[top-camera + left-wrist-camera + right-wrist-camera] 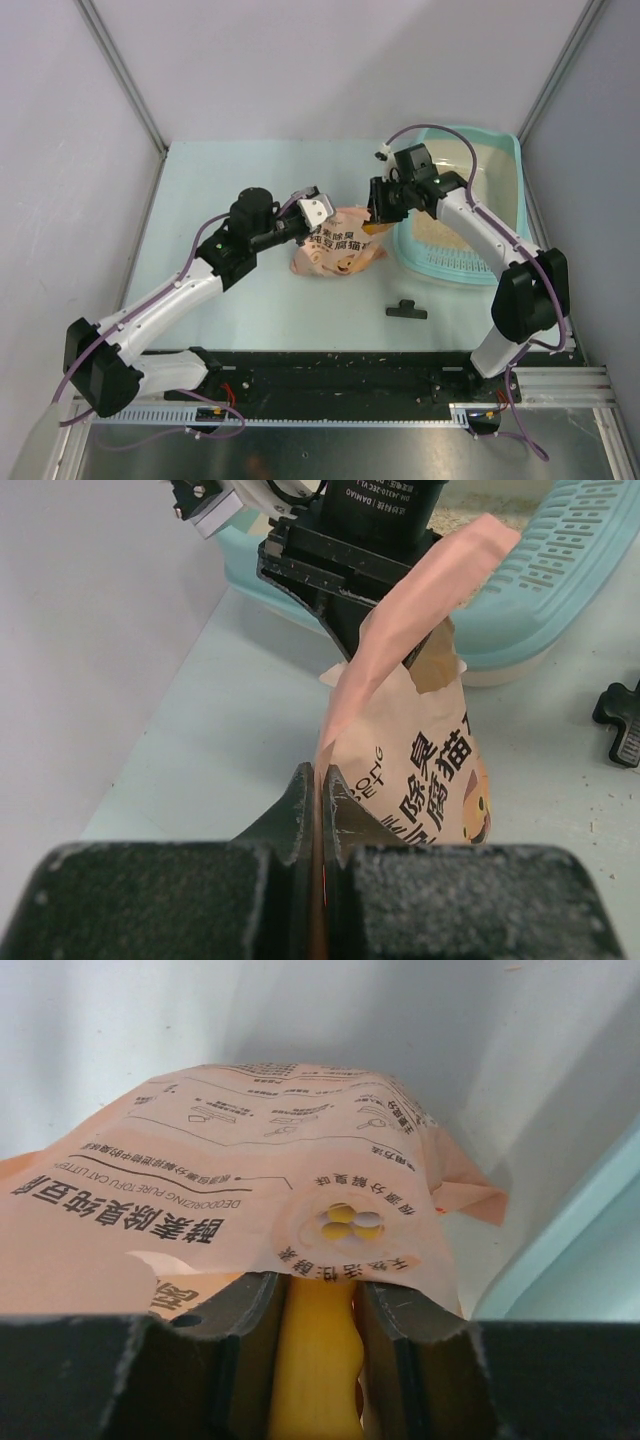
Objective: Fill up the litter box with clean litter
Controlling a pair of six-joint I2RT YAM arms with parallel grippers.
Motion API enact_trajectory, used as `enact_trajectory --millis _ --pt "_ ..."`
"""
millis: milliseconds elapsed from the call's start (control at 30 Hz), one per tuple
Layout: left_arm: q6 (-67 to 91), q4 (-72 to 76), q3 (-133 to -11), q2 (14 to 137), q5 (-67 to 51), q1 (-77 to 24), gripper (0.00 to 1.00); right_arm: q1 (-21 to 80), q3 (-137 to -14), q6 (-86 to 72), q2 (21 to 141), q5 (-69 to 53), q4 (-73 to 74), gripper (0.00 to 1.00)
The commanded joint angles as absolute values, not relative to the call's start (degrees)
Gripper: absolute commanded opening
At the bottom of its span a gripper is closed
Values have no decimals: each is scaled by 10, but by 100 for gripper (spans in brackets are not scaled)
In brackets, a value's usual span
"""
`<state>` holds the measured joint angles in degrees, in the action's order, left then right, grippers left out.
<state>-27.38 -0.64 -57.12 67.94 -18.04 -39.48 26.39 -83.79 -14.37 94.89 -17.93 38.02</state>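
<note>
The light-teal litter box (505,160) stands at the far right, its slotted grille toward me, with pale beige litter (440,228) on its floor. A pink-orange printed bag (340,252) lies just left of it. My left gripper (314,214) is shut on the bag's thin upper edge (318,780). My right gripper (377,220) is at the bag's mouth, shut on a yellow-orange scoop handle (318,1360) that runs under the bag's flap (250,1160). The scoop's bowl is hidden inside the bag. The left wrist view shows the box's grille (570,560) beyond the bag.
A small black clip (406,310) lies on the table in front of the litter box, also in the left wrist view (622,720). Grey walls close the table on the left, back and right. The box's rim (590,1250) is close on the right gripper's right.
</note>
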Motion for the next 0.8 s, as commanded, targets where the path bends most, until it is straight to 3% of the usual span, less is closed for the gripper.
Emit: enact_trajectory --millis 0,233,600,767 --pt "-263 97 -607 659 -202 -404 0 230 -820 -202 962 -371 351 0" --pt "-325 84 -586 654 -188 -404 0 142 -796 -228 943 -604 280 0" --pt "-378 41 -596 658 -159 -404 0 36 -769 -242 937 -703 265 0" --pt "-396 39 -595 660 -157 -404 0 -25 -714 -310 921 -740 173 0"
